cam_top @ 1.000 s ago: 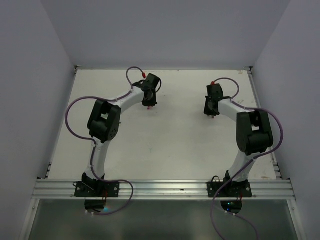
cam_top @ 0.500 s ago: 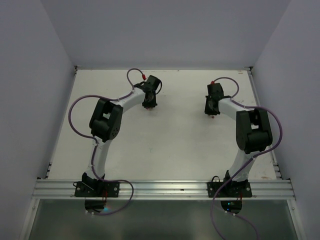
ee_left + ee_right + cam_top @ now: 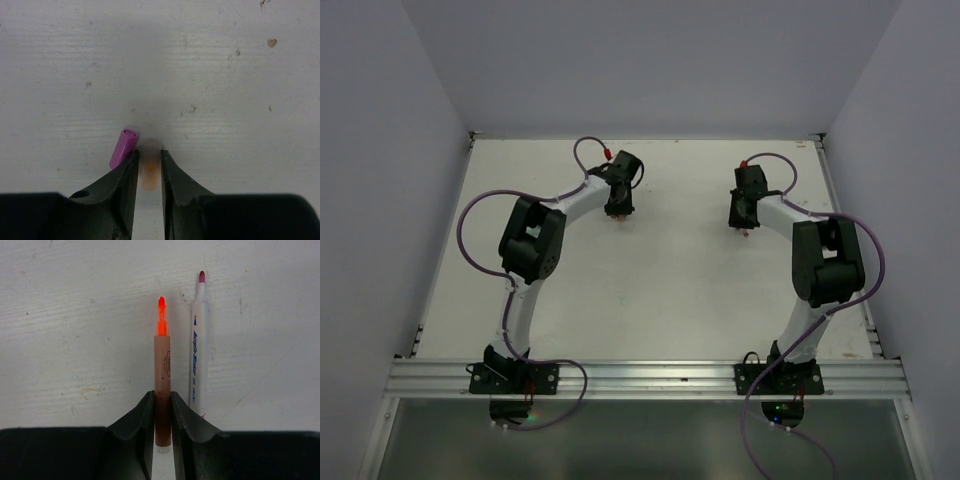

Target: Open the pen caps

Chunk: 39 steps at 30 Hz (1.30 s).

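Observation:
In the left wrist view my left gripper (image 3: 149, 152) is opening around a small translucent orange pen cap (image 3: 149, 174), which lies on the white table. A pink pen cap (image 3: 122, 147) lies on the table against the outside of the left finger. In the right wrist view my right gripper (image 3: 161, 394) is opening around a pink-orange pen (image 3: 162, 360), which is uncapped with its bright orange tip bare. A white pen (image 3: 199, 345) with a bare red tip lies on the table just right of it. In the top view the left gripper (image 3: 618, 208) and right gripper (image 3: 744, 225) are apart at the far half of the table.
The white table (image 3: 650, 290) has grey walls on three sides and a metal rail (image 3: 640, 375) at the near edge. Other pens and caps are out of view.
The left arm's elbow has shifted slightly to the right since a second ago. Both grippers stay in nearly the same places but are opening.

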{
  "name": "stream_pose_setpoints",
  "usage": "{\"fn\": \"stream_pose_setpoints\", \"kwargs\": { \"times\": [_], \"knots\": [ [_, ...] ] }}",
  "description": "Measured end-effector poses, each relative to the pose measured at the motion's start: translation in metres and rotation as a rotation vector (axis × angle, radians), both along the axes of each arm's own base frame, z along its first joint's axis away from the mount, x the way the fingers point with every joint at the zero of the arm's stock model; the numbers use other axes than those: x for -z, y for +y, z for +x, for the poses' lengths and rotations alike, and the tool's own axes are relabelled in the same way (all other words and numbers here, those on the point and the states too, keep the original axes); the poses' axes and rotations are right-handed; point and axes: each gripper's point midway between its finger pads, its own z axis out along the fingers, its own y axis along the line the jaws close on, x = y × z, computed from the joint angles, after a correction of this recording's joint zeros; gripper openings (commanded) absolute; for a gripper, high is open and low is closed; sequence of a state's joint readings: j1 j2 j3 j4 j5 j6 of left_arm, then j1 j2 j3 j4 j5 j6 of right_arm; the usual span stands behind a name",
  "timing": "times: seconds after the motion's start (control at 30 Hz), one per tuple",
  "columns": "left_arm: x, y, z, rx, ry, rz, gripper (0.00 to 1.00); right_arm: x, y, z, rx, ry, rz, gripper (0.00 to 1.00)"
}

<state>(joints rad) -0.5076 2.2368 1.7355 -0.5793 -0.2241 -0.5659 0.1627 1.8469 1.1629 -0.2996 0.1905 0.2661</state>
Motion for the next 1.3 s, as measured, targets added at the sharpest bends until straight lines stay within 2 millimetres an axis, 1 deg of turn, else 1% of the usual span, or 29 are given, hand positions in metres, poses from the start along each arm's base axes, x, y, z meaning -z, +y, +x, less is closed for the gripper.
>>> {"fn": "stream_pose_setpoints", "kwargs": {
  "times": [0.03,0.2,0.23,0.5,0.6,0.67,0.73,0.77,0.8,0.83,0.87,0.93,0.97,1.0,1.03,1.07,1.1,1.13,1.17,1.23,1.27,1.3],
  "knots": [
    [0.000,-0.001,0.000,0.001,0.000,0.000,0.28,0.000,0.000,0.000,0.000,0.000,0.000,0.23],
    [0.000,-0.001,-0.001,0.003,-0.001,0.001,0.29,0.002,0.000,0.000,-0.005,0.006,-0.004,0.27],
    [0.000,-0.001,-0.001,0.003,-0.001,0.001,0.29,0.004,0.000,0.000,-0.005,0.009,-0.005,0.29],
    [-0.001,-0.002,-0.001,0.003,-0.001,-0.001,0.30,0.004,0.002,0.001,-0.020,0.012,0.003,0.34],
    [-0.003,-0.001,-0.003,0.004,0.006,-0.001,0.31,0.000,0.006,0.001,-0.037,0.005,0.019,0.36],
    [-0.007,-0.001,-0.004,0.004,0.003,-0.003,0.31,-0.009,0.009,0.002,-0.049,-0.012,0.036,0.39],
    [-0.017,-0.001,-0.005,0.004,-0.009,-0.012,0.32,-0.025,0.011,0.003,-0.056,-0.044,0.048,0.45],
    [-0.023,-0.001,-0.006,0.000,-0.017,-0.021,0.34,-0.036,0.012,0.003,-0.061,-0.068,0.057,0.48],
    [-0.032,-0.001,-0.007,-0.003,-0.028,-0.030,0.35,-0.049,0.013,0.003,-0.065,-0.095,0.065,0.53],
    [-0.042,0.000,-0.008,-0.007,-0.041,-0.041,0.36,-0.062,0.014,0.004,-0.068,-0.126,0.072,0.56],
    [-0.050,0.000,-0.010,-0.008,-0.053,-0.050,0.40,-0.075,0.014,0.004,-0.069,-0.155,0.078,0.59],
    [-0.078,0.001,-0.013,-0.012,-0.099,-0.081,0.41,-0.104,0.016,0.003,-0.078,-0.224,0.095,0.64],
    [-0.089,0.002,-0.015,-0.013,-0.117,-0.092,0.46,-0.119,0.018,0.002,-0.085,-0.259,0.107,0.66],
    [-0.102,0.004,-0.018,-0.014,-0.140,-0.106,0.47,-0.133,0.019,0.000,-0.089,-0.292,0.117,0.71],
    [-0.114,0.006,-0.021,-0.020,-0.161,-0.121,0.48,-0.146,0.020,-0.002,-0.093,-0.322,0.126,0.74],
    [-0.126,0.009,-0.026,-0.026,-0.183,-0.134,0.58,-0.158,0.022,-0.005,-0.099,-0.352,0.140,0.77],
    [-0.136,0.014,-0.032,-0.030,-0.201,-0.141,0.65,-0.171,0.023,-0.008,-0.108,-0.381,0.152,0.82],
    [-0.143,0.019,-0.039,-0.039,-0.217,-0.144,0.70,-0.182,0.025,-0.012,-0.113,-0.410,0.164,0.85],
    [-0.150,0.025,-0.045,-0.055,-0.235,-0.147,0.76,-0.193,0.027,-0.016,-0.127,-0.436,0.178,0.89],
    [-0.155,0.040,-0.060,-0.088,-0.257,-0.137,0.84,-0.210,0.030,-0.028,-0.146,-0.483,0.206,0.94],
    [-0.156,0.048,-0.067,-0.107,-0.269,-0.129,0.88,-0.217,0.032,-0.033,-0.154,-0.504,0.218,0.99],
    [-0.152,0.058,-0.077,-0.129,-0.269,-0.115,0.90,-0.223,0.034,-0.039,-0.165,-0.520,0.234,0.99]
  ]
}}
